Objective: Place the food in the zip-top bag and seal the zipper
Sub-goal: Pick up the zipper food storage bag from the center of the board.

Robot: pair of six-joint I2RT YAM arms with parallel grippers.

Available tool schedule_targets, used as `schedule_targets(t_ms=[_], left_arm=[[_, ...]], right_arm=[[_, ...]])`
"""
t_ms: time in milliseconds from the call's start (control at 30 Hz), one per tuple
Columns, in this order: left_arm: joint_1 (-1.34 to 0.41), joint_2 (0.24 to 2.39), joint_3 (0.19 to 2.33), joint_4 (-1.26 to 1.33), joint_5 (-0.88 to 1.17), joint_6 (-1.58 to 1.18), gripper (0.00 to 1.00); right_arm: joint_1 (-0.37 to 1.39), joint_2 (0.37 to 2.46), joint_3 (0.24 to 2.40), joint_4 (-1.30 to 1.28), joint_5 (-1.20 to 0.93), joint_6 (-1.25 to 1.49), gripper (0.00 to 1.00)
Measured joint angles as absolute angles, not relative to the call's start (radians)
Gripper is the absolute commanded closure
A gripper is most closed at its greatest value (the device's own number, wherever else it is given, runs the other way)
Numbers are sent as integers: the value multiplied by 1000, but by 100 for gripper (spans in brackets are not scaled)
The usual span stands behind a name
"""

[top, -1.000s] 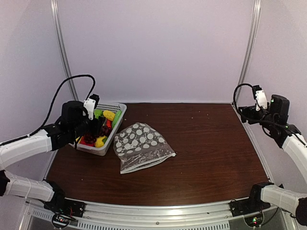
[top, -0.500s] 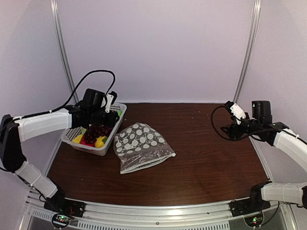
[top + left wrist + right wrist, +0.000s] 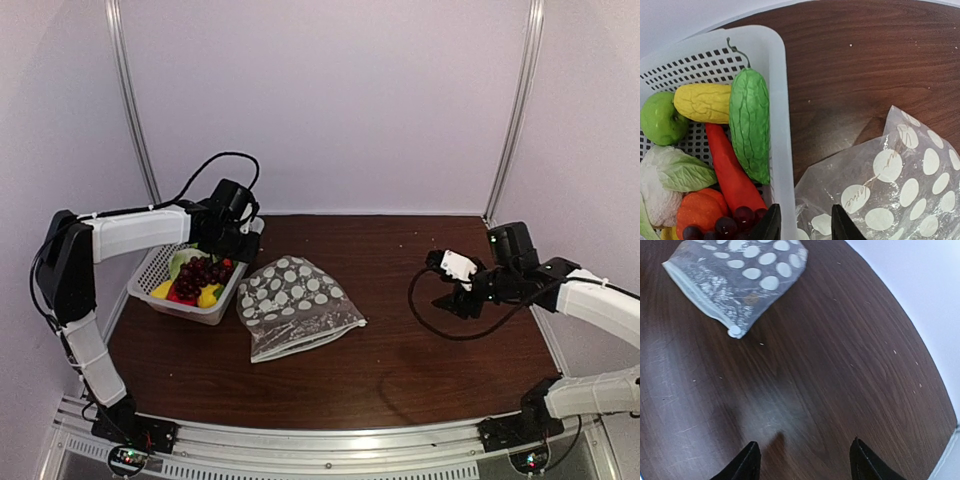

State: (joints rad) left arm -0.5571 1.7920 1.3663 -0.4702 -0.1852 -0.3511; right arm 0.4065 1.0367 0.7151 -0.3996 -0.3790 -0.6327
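- The left end effector (image 3: 805, 226) is hovering with its fingers spread and nothing between them, straddling the rim of the white mesh basket (image 3: 777, 100). If it drops straight down from here, I'm judging that one finger is going to catch that rim and shove or tip the basket.
- The food is all sitting in the basket: green bitter gourd (image 3: 749, 132), yellow corn (image 3: 702, 102), green apple (image 3: 660, 120), red chilli (image 3: 732, 172) and dark grapes (image 3: 735, 220). The pieces are lying packed against each other, so a pinch on the rounded gourd is risking a slip, or dragging a neighbour up with it.
- The zip-top bag (image 3: 295, 300) is lying flat on the counter (image 3: 430, 370) just beside the basket, and its zipper (image 3: 700, 297) is looking pressed flat. Unless the mouth is being opened and held, food is likely going to skid off the slick film.
- The right end effector (image 3: 804, 462) is hanging wide open and empty, well apart from the bag. Nothing is pinning the bag against sliding.
- Hard to make out: the left fingers are being cut off at the bottom of the wrist view, and so are the grapes. I cannot tell whether the zipper is actually sealed, and the dots and crinkles are masking whether anything is inside the bag.
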Motion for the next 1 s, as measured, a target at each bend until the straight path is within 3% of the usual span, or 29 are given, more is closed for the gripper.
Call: schedule_targets(t_ms=[233, 400, 667, 1000], left_arm=[[-558, 1802, 1368, -529, -183, -389, 52], [-558, 1725, 1322, -536, -160, -403, 49], [-558, 1429, 1213, -535, -157, -419, 47], [-558, 1325, 1120, -532, -183, -430, 46]], right_arm=[[748, 1359, 992, -490, -279, -740, 57], [912, 1577, 1202, -500, -204, -795, 65], [1086, 1804, 1290, -501, -100, -845, 66], [1144, 1881, 1313, -427, 59, -834, 63]])
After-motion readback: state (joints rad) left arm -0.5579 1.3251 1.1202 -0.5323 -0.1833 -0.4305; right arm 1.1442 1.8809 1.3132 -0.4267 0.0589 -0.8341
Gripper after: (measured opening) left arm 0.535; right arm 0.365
